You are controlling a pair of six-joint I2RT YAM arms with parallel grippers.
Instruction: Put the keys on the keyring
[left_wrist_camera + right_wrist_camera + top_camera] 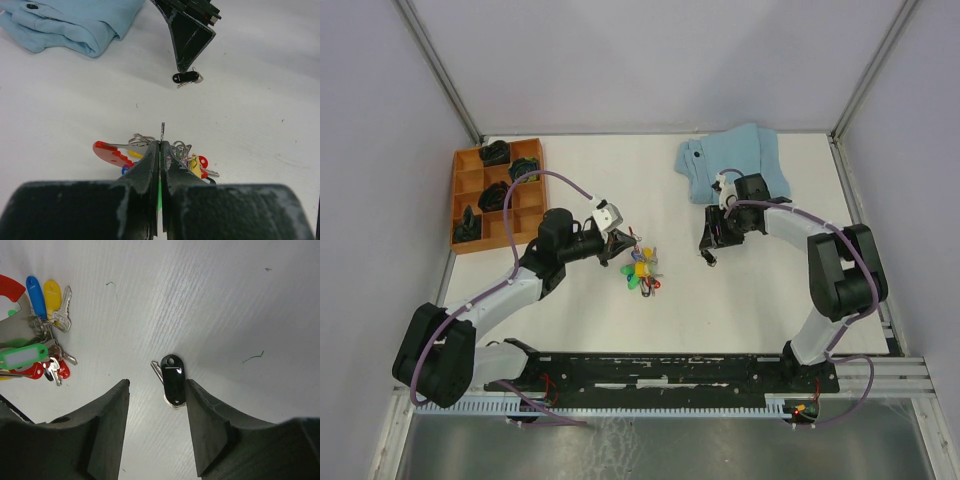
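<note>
Left gripper (161, 144) is pressed tight together, pinching a thin metal sliver (162, 131) that sticks up out of the bunch of small metal keys with blue, yellow, green and red plastic heads (641, 270). Blade or ring wire, I can't tell which. Right gripper (157, 384) is about half open, low over the white, finely grained surface (225, 300). Its fingers stand either side of a lone black plastic-headed key (173, 376) that lies flat, well apart from the bunch. The curved red-and-grey keyring (13, 286) sits on the bunch's side away from that key, in among the tags.

Now the dangers, as I read them. That black key is thin, flat and glossy, so closing fingers may scrape the surface and skid it away, or catch only the rounded head so it pivots. Bare metal peeks out from under the head, so a skewed pinch looks possible. Over at the bunch, the hold is on one narrow strip of hard, smooth metal; on a lift, the whole cluster could swing, twist or slip free. The heads are slick oval plastic, the green one a flat tag with a white label window, and the rings are fine wire: loose and easy to snag when a new key goes on
</note>
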